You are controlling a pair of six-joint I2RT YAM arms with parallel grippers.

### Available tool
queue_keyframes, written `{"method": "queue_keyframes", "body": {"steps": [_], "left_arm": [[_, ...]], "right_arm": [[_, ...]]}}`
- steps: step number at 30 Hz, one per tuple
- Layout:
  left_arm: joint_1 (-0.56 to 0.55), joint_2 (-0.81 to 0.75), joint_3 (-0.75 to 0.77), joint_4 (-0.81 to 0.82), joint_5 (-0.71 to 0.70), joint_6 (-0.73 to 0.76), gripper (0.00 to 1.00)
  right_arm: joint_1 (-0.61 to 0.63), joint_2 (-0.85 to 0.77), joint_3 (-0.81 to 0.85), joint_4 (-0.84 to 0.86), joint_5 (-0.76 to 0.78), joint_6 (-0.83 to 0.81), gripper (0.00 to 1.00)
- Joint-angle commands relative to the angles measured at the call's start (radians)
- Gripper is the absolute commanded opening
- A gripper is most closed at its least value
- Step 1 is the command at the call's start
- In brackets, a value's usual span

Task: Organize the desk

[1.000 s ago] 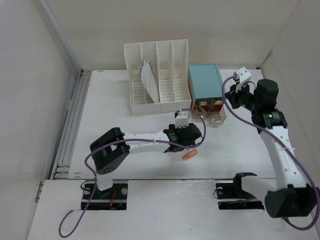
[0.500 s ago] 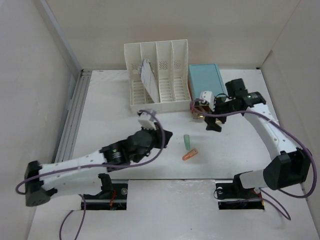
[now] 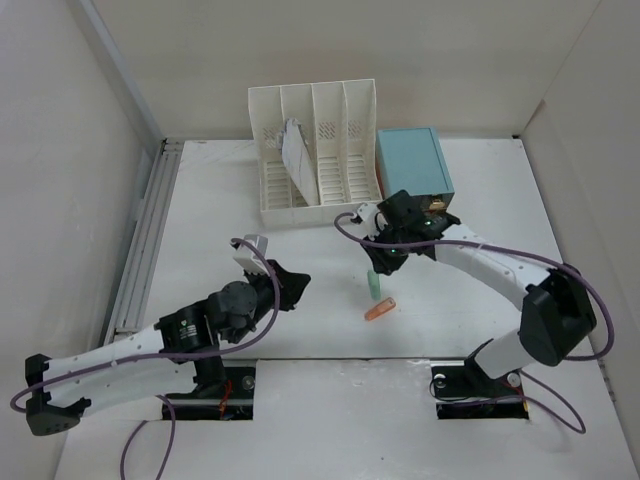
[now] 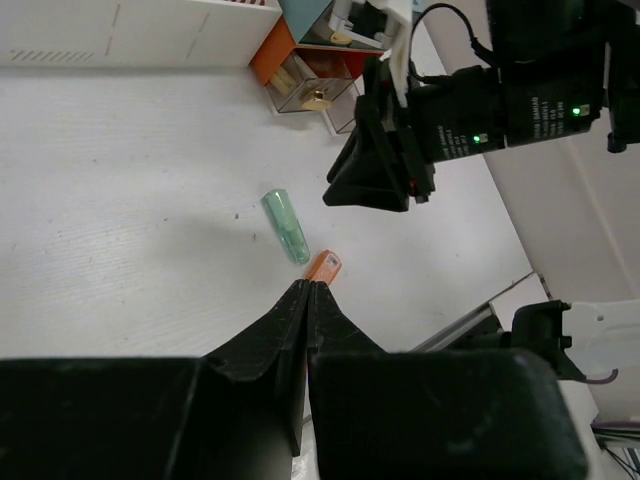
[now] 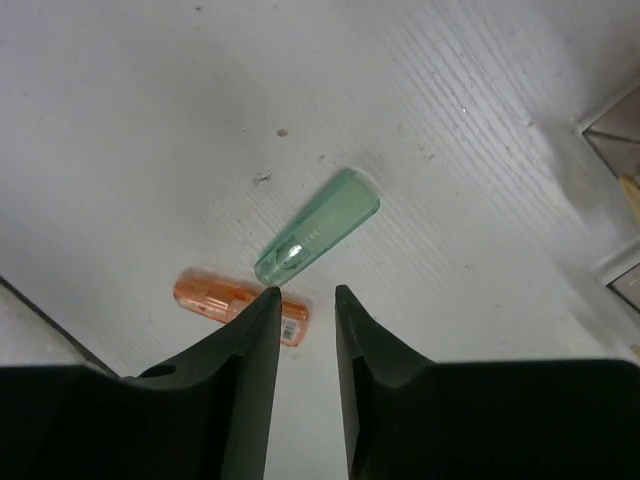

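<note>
On the white desk (image 3: pixel 220 215) lie a translucent green tube (image 3: pixel 373 284) and, just in front of it, a shorter orange tube (image 3: pixel 380 308). My right gripper (image 3: pixel 383 262) hovers just behind the green tube, open a narrow gap and holding nothing. In the right wrist view the green tube (image 5: pixel 318 240) and orange tube (image 5: pixel 235 300) lie just beyond the right gripper (image 5: pixel 305 293). My left gripper (image 3: pixel 298 283) is shut and empty, well left of both tubes. The left wrist view has the left gripper (image 4: pixel 308 285) pointing at the orange tube (image 4: pixel 324 265) and green tube (image 4: pixel 286 226).
A white slotted file rack (image 3: pixel 315 150) with a paper (image 3: pixel 297 155) in it stands at the back. Next to it is a light-blue drawer box (image 3: pixel 412 165) with small drawers (image 4: pixel 300 75) pulled out. A grey rail (image 3: pixel 140 250) runs along the left edge.
My left arm drew back to the left and its gripper shut. My right arm swung from the drawer box over to the green tube, and its jaws widened.
</note>
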Motion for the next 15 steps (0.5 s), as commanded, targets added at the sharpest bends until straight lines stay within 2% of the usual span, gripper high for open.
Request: {"method": "queue_keyframes", "body": {"steps": [1, 2, 3, 6, 11, 15], "left_arm": [[-0.002, -0.061, -0.025, -0.003, -0.01, -0.004, 0.0], [-0.002, -0.061, -0.025, -0.012, -0.001, -0.004, 0.0], [-0.002, -0.074, -0.025, -0.012, -0.001, -0.013, 0.0], [-0.002, -0.084, -0.034, -0.023, 0.008, -0.013, 0.0], [-0.002, -0.104, -0.043, -0.047, -0.012, -0.013, 0.0], [-0.002, -0.104, -0.043, -0.047, -0.012, -0.004, 0.0]], "right_arm": [[0.033, 0.049, 0.076, 0.093, 0.235, 0.306, 0.34], [0.022, 0.078, 0.099, 0.049, 0.216, 0.315, 0.38], [0.022, 0.109, 0.122, 0.037, 0.2, 0.345, 0.5], [0.013, 0.192, 0.151, 0.036, 0.185, 0.373, 0.59], [0.013, 0.239, 0.11, 0.092, 0.225, 0.422, 0.59], [0.013, 0.251, 0.077, 0.092, 0.199, 0.431, 0.52]]}}
